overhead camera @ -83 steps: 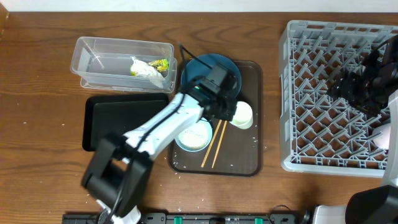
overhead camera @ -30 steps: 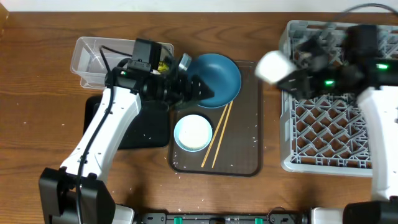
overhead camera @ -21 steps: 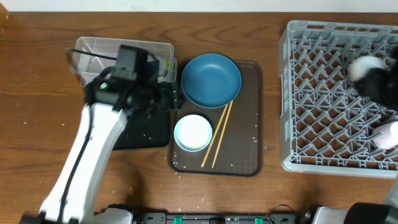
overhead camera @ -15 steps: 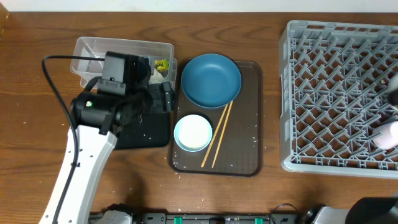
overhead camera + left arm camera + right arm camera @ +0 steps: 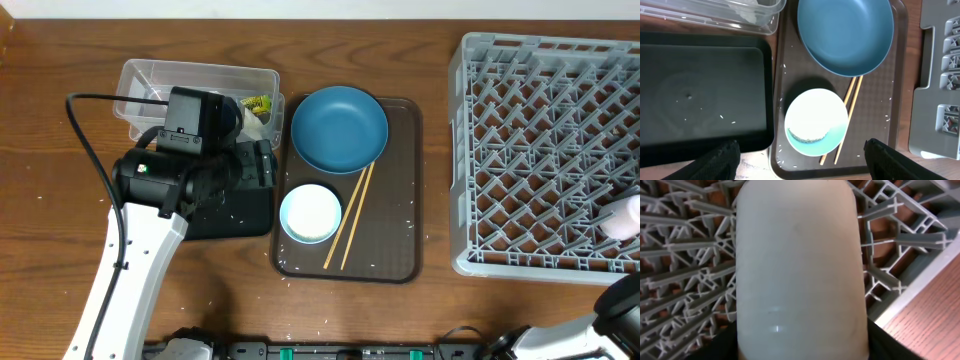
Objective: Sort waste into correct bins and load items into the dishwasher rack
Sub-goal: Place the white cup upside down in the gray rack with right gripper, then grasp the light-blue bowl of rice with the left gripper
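Note:
My left gripper [image 5: 262, 163] hangs open and empty over the right end of the black tray [image 5: 160, 195]; in its wrist view the fingers [image 5: 715, 162] frame the pale bowl [image 5: 816, 121]. The blue dish [image 5: 340, 128], bowl [image 5: 311, 212] and chopsticks [image 5: 350, 218] lie on the brown tray. The yellow-green wrapper [image 5: 258, 103] and white tissue [image 5: 252, 121] sit in the clear tub [image 5: 165, 92]. Rice grains [image 5: 722, 116] dot the black tray. My right gripper [image 5: 800, 342] is outside the overhead view; it holds the cream cup [image 5: 797, 265] over the rack [image 5: 685, 255]. A pink cup [image 5: 622, 215] rests in the rack [image 5: 530, 150].
The brown serving tray [image 5: 395, 190] sits between the bins and the rack, with loose rice on it. The rack's outer rim and bare wooden table [image 5: 930, 325] show at the right of the right wrist view. A black cable [image 5: 85, 150] loops from the left arm.
My left arm pulled back from the blue dish to over the black tray. The right arm carried the cream cup rightward across the rack and out of the overhead view.

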Action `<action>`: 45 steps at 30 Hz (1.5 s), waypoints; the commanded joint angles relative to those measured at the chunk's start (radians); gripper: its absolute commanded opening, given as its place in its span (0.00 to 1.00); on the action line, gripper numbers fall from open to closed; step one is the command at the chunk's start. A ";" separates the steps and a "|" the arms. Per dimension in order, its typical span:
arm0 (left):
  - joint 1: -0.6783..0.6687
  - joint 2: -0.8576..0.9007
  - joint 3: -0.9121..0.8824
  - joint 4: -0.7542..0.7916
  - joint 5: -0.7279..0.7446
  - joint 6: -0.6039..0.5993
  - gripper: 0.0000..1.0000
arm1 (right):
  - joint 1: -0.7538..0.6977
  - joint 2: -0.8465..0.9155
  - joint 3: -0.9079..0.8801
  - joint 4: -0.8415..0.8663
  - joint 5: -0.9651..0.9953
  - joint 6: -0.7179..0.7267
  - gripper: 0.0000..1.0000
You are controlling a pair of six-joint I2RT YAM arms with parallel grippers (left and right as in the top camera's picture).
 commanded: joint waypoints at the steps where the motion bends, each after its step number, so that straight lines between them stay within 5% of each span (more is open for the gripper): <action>1: 0.002 0.000 0.007 -0.003 -0.016 0.021 0.82 | -0.005 0.022 0.019 0.023 -0.050 0.012 0.87; 2: 0.002 0.000 0.007 -0.003 -0.016 0.021 0.82 | -0.006 0.023 0.019 0.030 -0.069 0.012 0.99; 12: 0.002 0.000 0.007 -0.006 -0.016 0.021 0.83 | -0.003 -0.010 0.093 -0.002 -0.186 0.012 0.99; 16: 0.002 0.002 0.007 -0.007 -0.016 0.021 0.91 | 0.032 -0.043 0.117 -0.048 -0.320 -0.041 0.99; 32: -0.102 0.109 -0.032 0.008 -0.002 0.021 0.91 | 0.591 -0.079 0.078 -0.206 -0.290 -0.222 0.99; 39: -0.212 0.215 -0.032 0.035 -0.002 0.020 0.87 | 0.762 -0.079 0.078 -0.200 -0.084 -0.081 0.99; 45: -0.332 0.349 -0.033 0.077 -0.002 0.016 0.74 | 0.784 -0.079 0.078 -0.217 -0.067 -0.078 0.99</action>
